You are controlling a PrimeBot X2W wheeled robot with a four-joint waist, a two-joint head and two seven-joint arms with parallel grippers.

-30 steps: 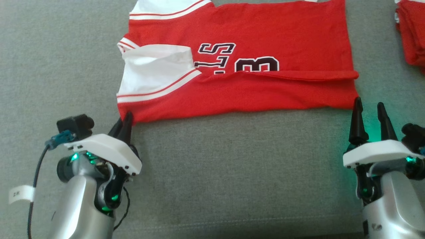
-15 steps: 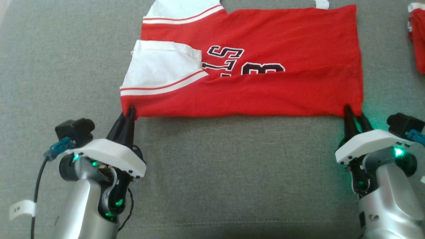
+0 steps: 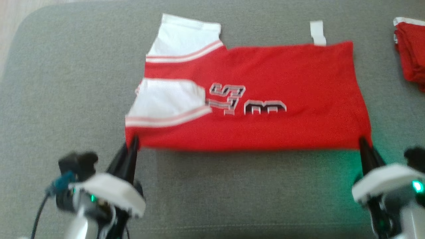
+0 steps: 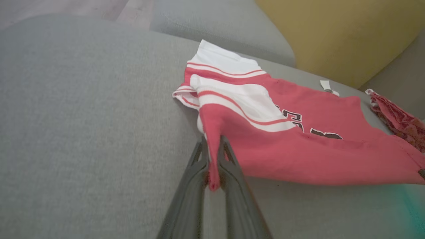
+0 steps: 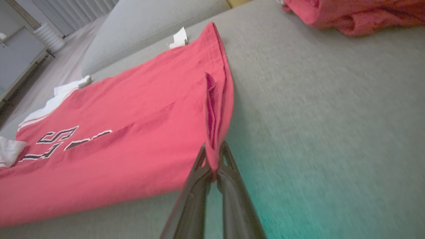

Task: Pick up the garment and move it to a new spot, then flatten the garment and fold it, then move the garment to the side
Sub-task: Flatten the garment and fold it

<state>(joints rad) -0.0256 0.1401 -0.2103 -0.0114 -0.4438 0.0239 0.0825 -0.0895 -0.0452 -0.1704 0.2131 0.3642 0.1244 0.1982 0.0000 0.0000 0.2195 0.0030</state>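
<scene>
The red jersey (image 3: 285,69), soft knit with white striped sleeves, lies folded lengthwise on the middle of the grey woven cushion (image 3: 66,83). My left fingers (image 3: 132,152) pinch its 7 o'clock corner, and my right fingers (image 3: 365,150) pinch its 5 o'clock corner.

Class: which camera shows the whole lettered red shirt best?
The head view: the shirt lies fully in frame, from above. The left wrist view shows it slanted, sleeves nearest; the right wrist view crops its sleeve end.

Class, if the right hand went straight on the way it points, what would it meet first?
The red jersey: the right hand is shut on its near corner, and that side edge runs on ahead, probably before any bare cushion.
</scene>
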